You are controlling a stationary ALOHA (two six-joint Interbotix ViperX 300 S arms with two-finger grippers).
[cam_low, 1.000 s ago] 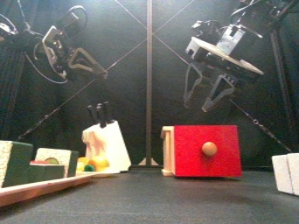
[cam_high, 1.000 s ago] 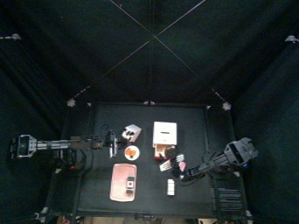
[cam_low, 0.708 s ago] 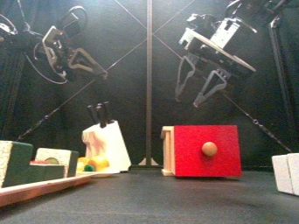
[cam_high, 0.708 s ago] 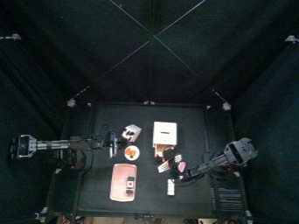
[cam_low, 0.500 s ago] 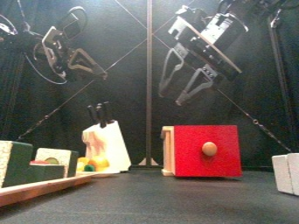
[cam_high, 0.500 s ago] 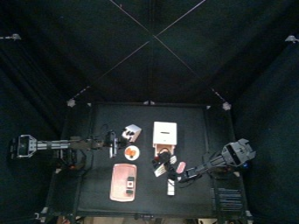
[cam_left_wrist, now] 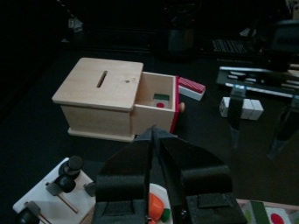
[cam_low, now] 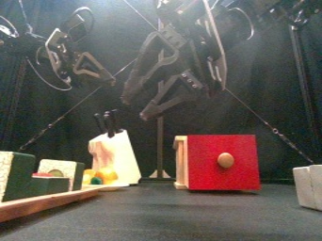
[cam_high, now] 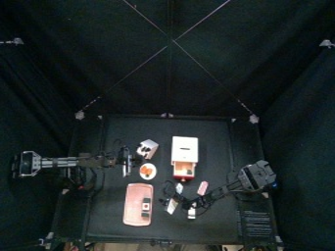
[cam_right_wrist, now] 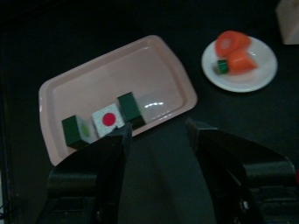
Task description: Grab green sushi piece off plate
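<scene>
Up front in front view you only get edge of plate (cam_low: 44, 200) w/ sushi, green sushi piece (cam_low: 15, 176) at far left. Right wrist cam gives you what that hides: pink plate (cam_right_wrist: 93, 83) holds three pcs in row, green sushi piece (cam_right_wrist: 76, 130) at the end, red-dot one beside it. Right gripper (cam_right_wrist: 159, 133) hangs above plate's edge, jaws spread wide, nothing in em. Small white dish (cam_right_wrist: 242, 59) w/ orange item sits apart. Further back, red-front wooden box (cam_low: 219, 162), knife block (cam_low: 115, 152). Left gripper (cam_left_wrist: 160, 164) parked at left, jaws look closed, empty.
</scene>
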